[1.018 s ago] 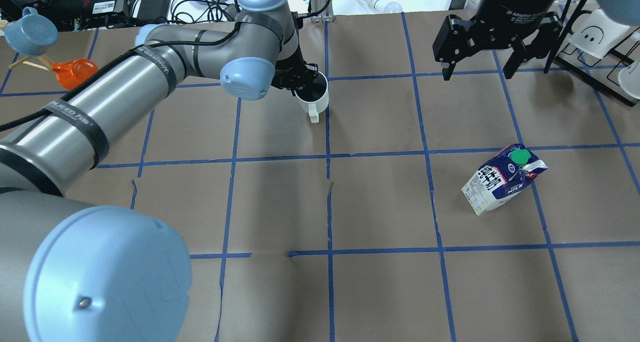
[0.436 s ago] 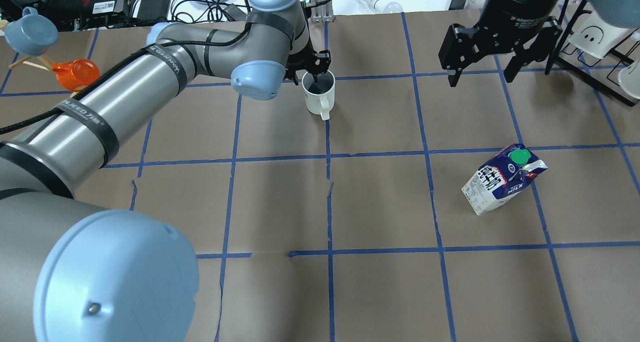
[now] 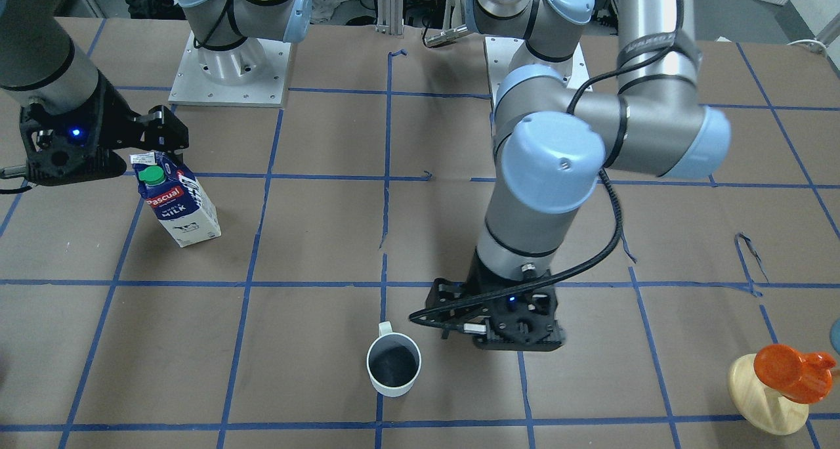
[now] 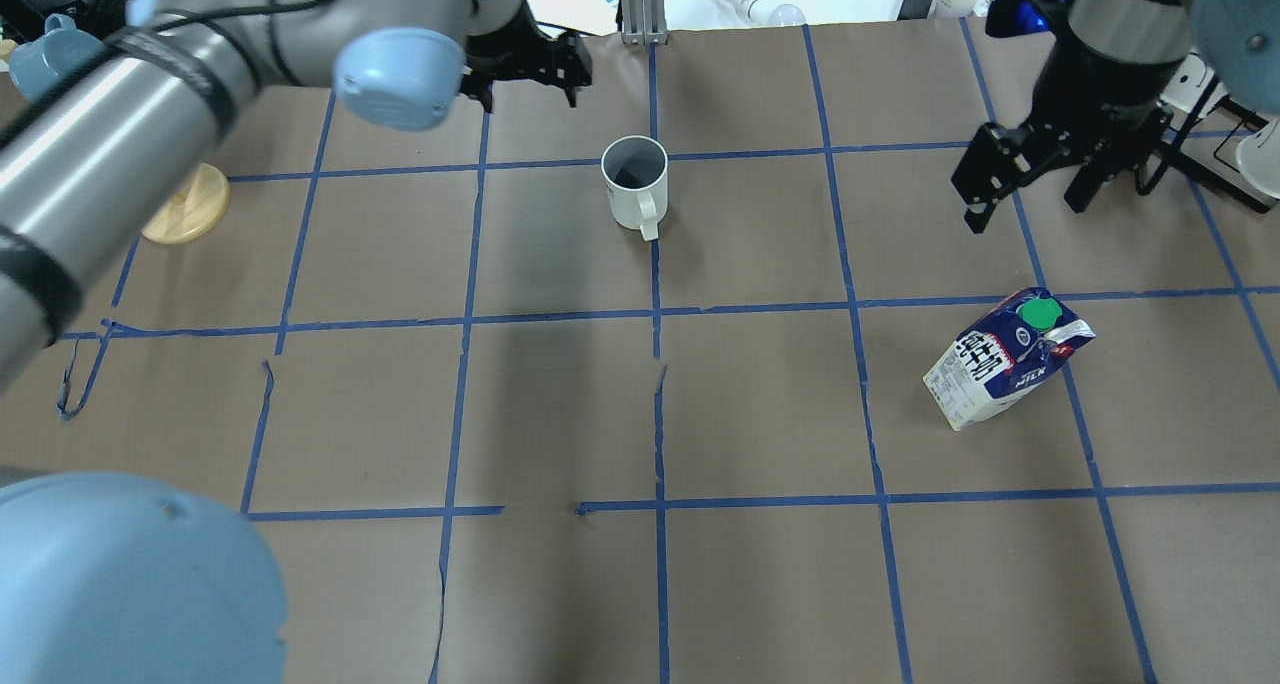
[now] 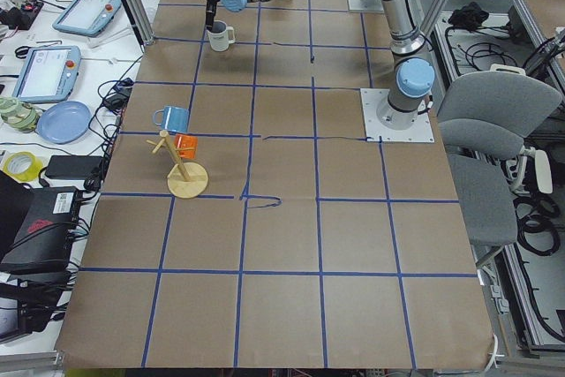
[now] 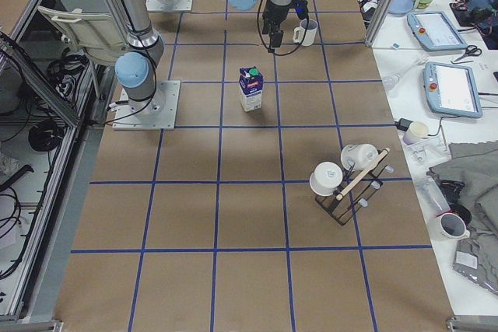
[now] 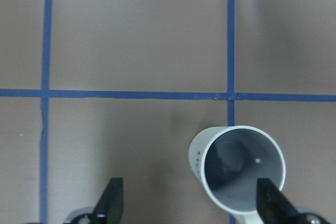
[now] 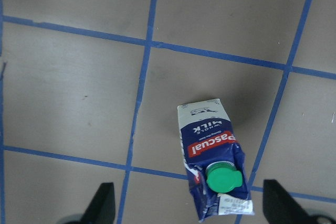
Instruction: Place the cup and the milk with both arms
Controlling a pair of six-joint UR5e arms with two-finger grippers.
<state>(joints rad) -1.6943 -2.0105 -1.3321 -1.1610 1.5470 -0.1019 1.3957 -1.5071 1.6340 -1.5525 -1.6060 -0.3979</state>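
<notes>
- The cup (image 4: 634, 179) is a smooth white cylinder with a dark grey inside. It stands upright at 12 o'clock from the middle of the table (image 4: 560, 414) in the overhead view, its small loop handle turned to 6 o'clock.
- The milk (image 4: 1005, 359) is a printed gable-top carton, dark blue and white, with a round green cap. It stands upright at about 3 o'clock from the table's middle, well apart from the cup.
- The table is covered in matte brown paper crossed by a grid of blue tape.
- The left gripper (image 4: 528, 82) hangs at 10 o'clock from the cup. It points down with its jaws spread and holds nothing.
- The right gripper (image 4: 1022, 209) hovers at 12 o'clock from the milk, also pointing down, jaws spread wide and empty. In its wrist view the carton lies between the two fingertips, below them.
- About a second ago one left finger was inside the cup's rim; it has since let go and pulled away, and the cup has stayed put.
- The right gripper has come nearer the milk, which has not moved.
</notes>
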